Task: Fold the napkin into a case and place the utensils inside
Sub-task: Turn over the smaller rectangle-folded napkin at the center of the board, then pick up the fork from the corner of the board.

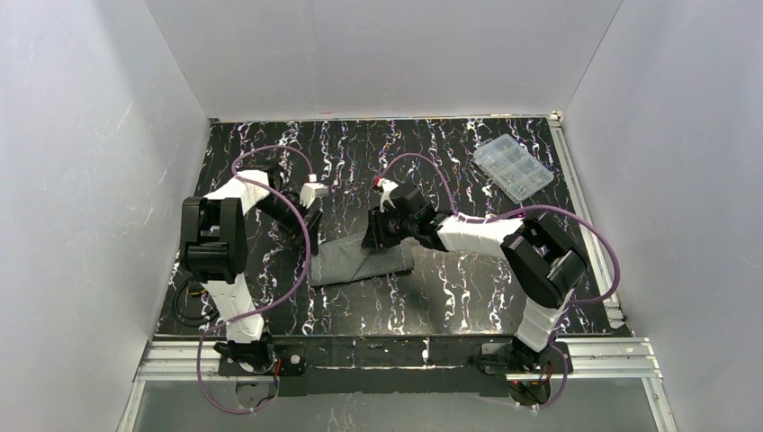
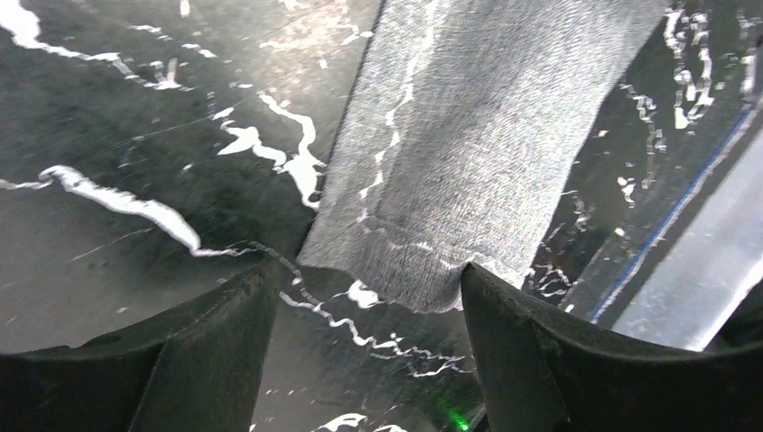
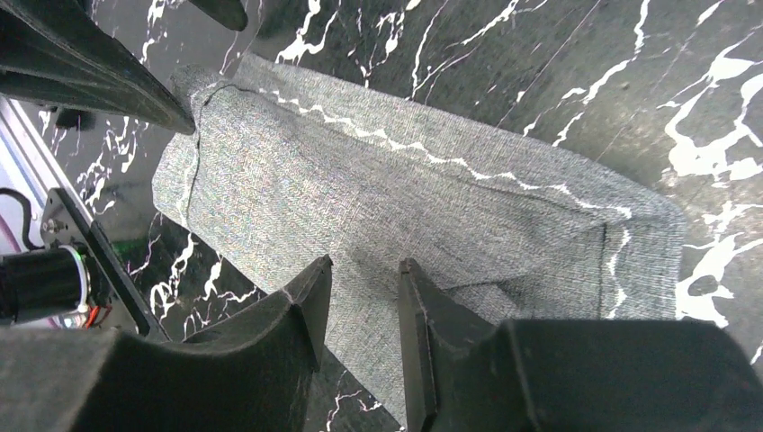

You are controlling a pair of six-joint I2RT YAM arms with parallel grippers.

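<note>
The dark grey napkin [image 1: 364,261] lies folded into a narrow strip on the black marbled table. It also shows in the left wrist view [image 2: 468,153] and the right wrist view [image 3: 432,207], with its light stitched line along the edges. My left gripper [image 1: 310,222] is open wide at the strip's left end [image 2: 369,288], with one fingertip [image 2: 477,283] at the cloth's edge. My right gripper [image 1: 378,238] hovers over the strip's right part [image 3: 364,265], its jaws parted by a narrow gap with nothing between them. The purple spoon and fork are out of view.
A clear plastic compartment box [image 1: 513,167] stands at the back right of the table. White walls close in the left, back and right sides. A metal rail [image 1: 396,355] runs along the near edge by the arm bases. The left arm's finger [image 3: 99,76] shows in the right wrist view.
</note>
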